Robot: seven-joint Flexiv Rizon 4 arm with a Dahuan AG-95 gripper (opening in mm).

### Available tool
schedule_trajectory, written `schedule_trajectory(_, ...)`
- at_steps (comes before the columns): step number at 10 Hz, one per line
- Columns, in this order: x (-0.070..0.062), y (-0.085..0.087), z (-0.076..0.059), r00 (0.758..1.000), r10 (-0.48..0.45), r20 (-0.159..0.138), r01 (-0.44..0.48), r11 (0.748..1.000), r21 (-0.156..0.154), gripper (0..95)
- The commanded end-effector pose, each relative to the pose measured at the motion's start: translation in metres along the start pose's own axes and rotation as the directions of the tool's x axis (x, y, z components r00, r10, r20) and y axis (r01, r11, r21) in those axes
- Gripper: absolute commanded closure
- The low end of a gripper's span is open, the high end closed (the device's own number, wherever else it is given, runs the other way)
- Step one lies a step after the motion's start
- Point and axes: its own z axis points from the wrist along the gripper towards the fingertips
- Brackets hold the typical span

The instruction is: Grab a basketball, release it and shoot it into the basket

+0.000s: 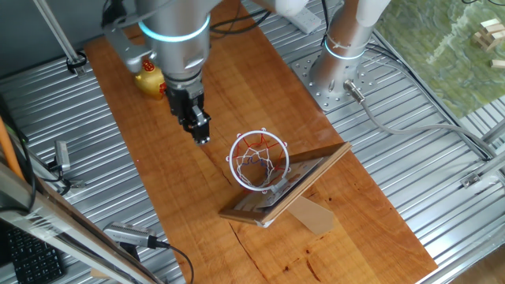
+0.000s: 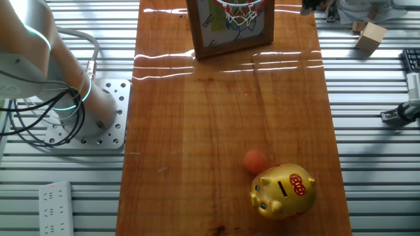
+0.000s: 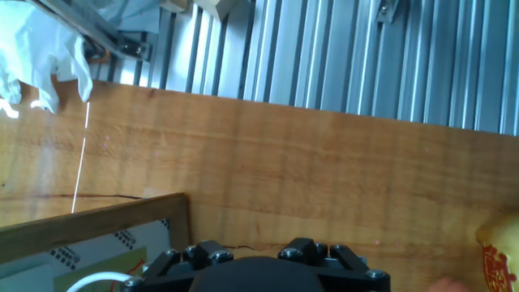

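The basketball (image 2: 254,160), a tiny orange ball, lies on the wooden board just beside the gold piggy bank (image 2: 283,190). In one fixed view the arm hides the ball. The basket (image 1: 259,160), with its white ring and red and blue net on a wooden-framed backboard (image 1: 293,185), stands mid-board. It also shows at the far end in the other fixed view (image 2: 239,10). My gripper (image 1: 202,136) hangs above the board just left of the ring. Its fingertips are apart with nothing between them. The hand view shows the gripper's black body and the backboard frame (image 3: 97,217).
The piggy bank (image 1: 148,79) stands behind the arm and shows at the right edge of the hand view (image 3: 499,251). The arm's base (image 2: 98,111) is bolted beside the board. Ribbed metal table (image 1: 442,173) surrounds the board. Cables and a power strip (image 2: 54,208) lie at the sides.
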Motion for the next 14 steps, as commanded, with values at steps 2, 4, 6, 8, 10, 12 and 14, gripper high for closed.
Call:
schedule_trajectory(2,0.0032,-0.0010,0.0004,1.000,0.013,0.004,-0.013,1.000,-0.004,38.0)
schedule_trajectory(4,0.0032,-0.0010,0.0004,1.000,0.014,-0.005,-0.014,1.000,-0.006,38.0)
schedule_trajectory(6,0.0036,-0.0012,0.0002,1.000,0.012,-0.010,-0.013,1.000,-0.004,38.0)
schedule_trajectory(8,0.0037,-0.0012,0.0003,1.000,0.013,-0.012,-0.013,1.000,-0.002,38.0)
schedule_trajectory(10,0.0037,-0.0012,0.0003,1.000,0.011,-0.012,-0.011,1.000,-0.003,38.0)
schedule_trajectory(12,0.0038,-0.0013,0.0002,1.000,0.003,-0.013,-0.003,1.000,-0.004,38.0)
schedule_trajectory(14,0.0047,-0.0014,0.0003,1.000,-0.006,-0.016,0.006,1.000,-0.005,38.0)
